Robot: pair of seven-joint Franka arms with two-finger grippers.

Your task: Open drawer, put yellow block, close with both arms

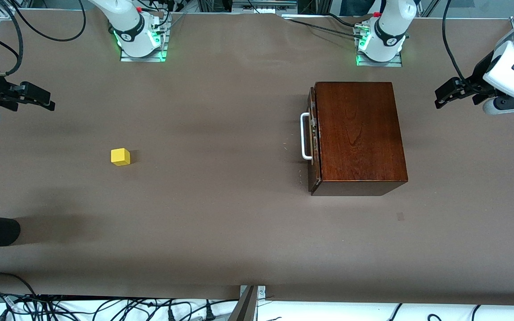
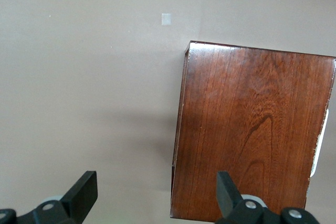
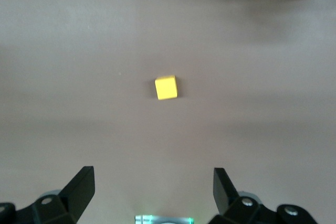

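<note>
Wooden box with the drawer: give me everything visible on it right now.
The wooden box is a glossy dark reddish-brown block with visible grain on its flat top. It sits flat on the table, toward the left arm's end. Its drawer looks shut or nearly so, the front close against the box with no inside showing. A white U-shaped handle sticks out from that front, facing the right arm's end. Nothing touches the box but the table; both grippers are well clear of it.
</note>
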